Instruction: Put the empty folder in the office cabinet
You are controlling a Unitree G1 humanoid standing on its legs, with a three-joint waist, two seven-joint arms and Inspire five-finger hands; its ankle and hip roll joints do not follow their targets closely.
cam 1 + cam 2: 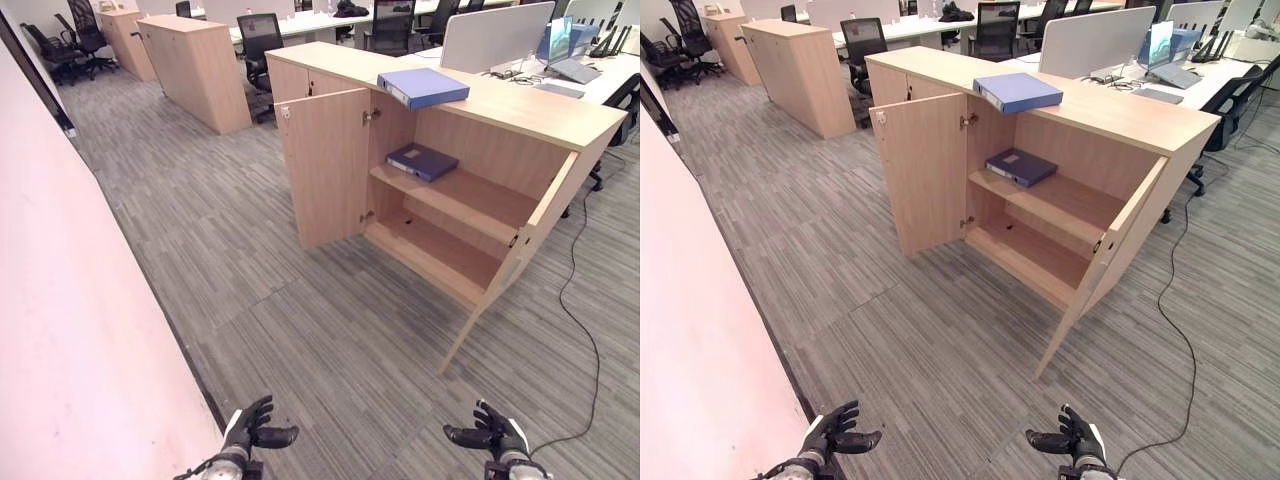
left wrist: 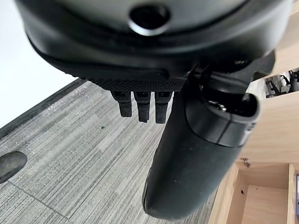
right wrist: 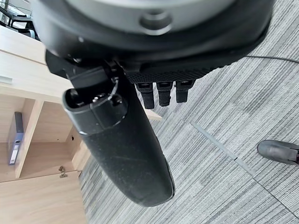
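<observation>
A blue folder (image 1: pixel 424 87) lies flat on top of the wooden office cabinet (image 1: pixel 530 110). Both cabinet doors stand open. On the upper shelf inside lies a darker blue folder (image 1: pixel 422 161), which also appears in the right wrist view as the folder (image 3: pixel 15 138). The lower shelf (image 1: pixel 440 250) is bare. My left hand (image 1: pixel 250 428) and right hand (image 1: pixel 490 432) hang low over the carpet, well short of the cabinet, both open with relaxed fingers and holding nothing.
A pink wall (image 1: pixel 70 330) runs close along my left. The right cabinet door (image 1: pixel 540 225) swings out towards me. Another wooden cabinet (image 1: pixel 195 70), office chairs (image 1: pixel 258 45) and desks with a laptop (image 1: pixel 570 68) stand behind. Grey carpet (image 1: pixel 340 340) lies between me and the cabinet.
</observation>
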